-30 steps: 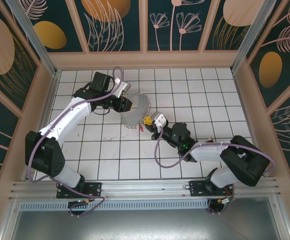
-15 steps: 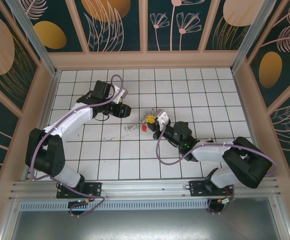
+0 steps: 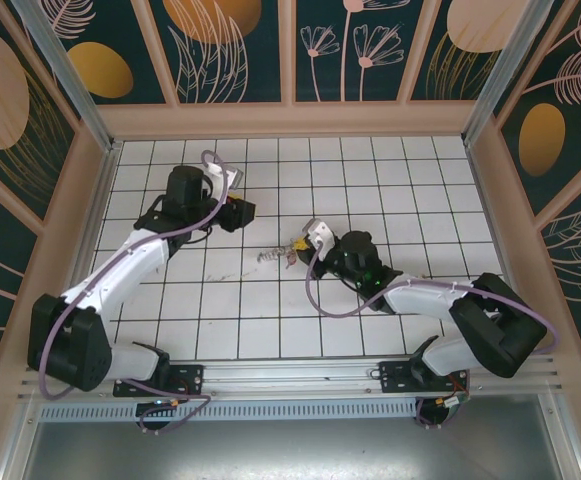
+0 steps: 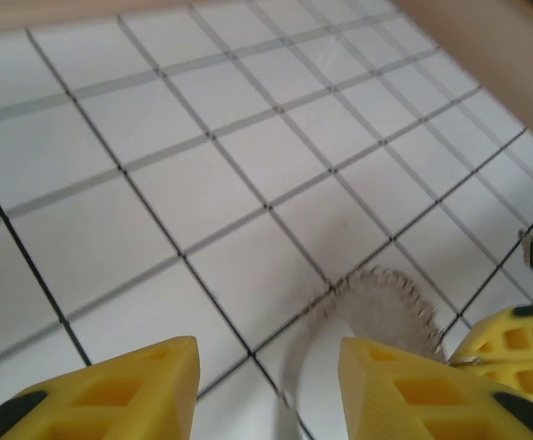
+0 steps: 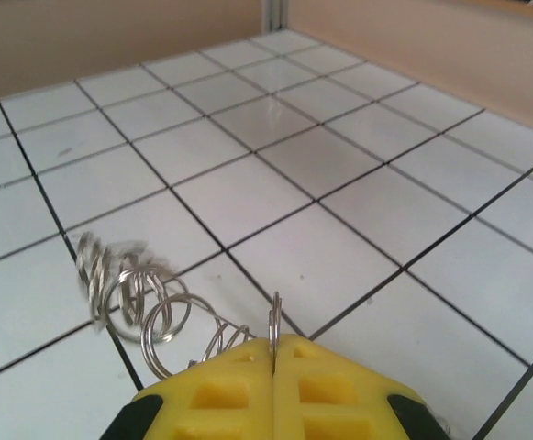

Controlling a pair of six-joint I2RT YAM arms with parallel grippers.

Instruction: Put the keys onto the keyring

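The keyring (image 3: 269,257) hangs from the right gripper at mid-table, a round grey disc edged with wire coils. My right gripper (image 3: 296,243) is shut on one thin ring of it, which stands edge-on between the yellow fingertips (image 5: 273,346). A small red key head (image 3: 289,258) shows beside the rings, just under that gripper. My left gripper (image 3: 247,212) is open with nothing between its fingers (image 4: 268,353). It stands apart from the keyring, to the left of it. In the left wrist view the keyring (image 4: 390,298) is blurred, just beyond the right finger.
The right gripper's yellow fingers (image 4: 514,344) sit close to the left gripper's right side. Wooden walls (image 3: 290,120) ring the tiled floor. Both arms' cables loop over the near tiles.
The left gripper opened and let go of the keyring, then drew back to the left. The disc, held flat a second ago, dropped to hang from the right gripper. The right gripper stayed shut.
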